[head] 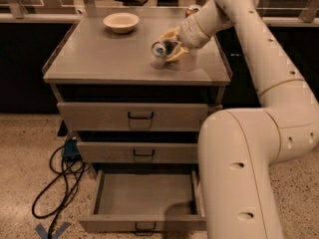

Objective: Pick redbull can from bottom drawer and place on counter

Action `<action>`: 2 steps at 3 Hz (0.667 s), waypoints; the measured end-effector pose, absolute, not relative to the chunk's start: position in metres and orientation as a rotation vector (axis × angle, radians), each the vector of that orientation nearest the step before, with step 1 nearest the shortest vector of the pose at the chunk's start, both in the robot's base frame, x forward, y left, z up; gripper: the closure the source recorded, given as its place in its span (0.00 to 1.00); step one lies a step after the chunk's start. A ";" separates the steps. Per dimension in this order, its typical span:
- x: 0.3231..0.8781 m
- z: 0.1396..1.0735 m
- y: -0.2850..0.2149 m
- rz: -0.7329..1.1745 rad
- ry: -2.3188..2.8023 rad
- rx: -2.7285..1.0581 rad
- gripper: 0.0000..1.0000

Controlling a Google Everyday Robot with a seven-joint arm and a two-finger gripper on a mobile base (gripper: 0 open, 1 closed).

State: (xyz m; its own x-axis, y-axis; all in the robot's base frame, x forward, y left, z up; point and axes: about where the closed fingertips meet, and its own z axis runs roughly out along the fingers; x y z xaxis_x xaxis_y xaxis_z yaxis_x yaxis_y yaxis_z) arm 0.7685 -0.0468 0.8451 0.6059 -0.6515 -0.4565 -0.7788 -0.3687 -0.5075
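The redbull can (pixel 160 49) is small and silvery, with its shiny lid turned towards the camera. It lies tilted on its side in my gripper (pixel 171 48), whose yellowish fingers are shut around it. The gripper holds it just over the right middle of the grey counter (pixel 104 59). The bottom drawer (pixel 144 222) is pulled open below, and its flat grey floor is bare. My pale arm (pixel 259 83) reaches up from the lower right.
A white bowl (pixel 121 21) stands at the back of the counter. The top of a brown can (pixel 192 8) shows behind my arm. Two upper drawers (pixel 139 116) are slightly ajar. A black cable (pixel 55 183) lies on the floor at the left.
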 end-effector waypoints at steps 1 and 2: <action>0.768 0.848 -0.047 0.231 1.123 -2.124 0.81; 0.769 0.848 -0.046 0.231 1.123 -2.124 0.57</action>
State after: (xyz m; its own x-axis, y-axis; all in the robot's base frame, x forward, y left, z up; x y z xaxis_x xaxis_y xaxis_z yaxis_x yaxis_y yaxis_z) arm 0.7685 -0.0464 0.8476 0.6062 -0.6513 -0.4564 -0.7786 -0.3688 -0.5077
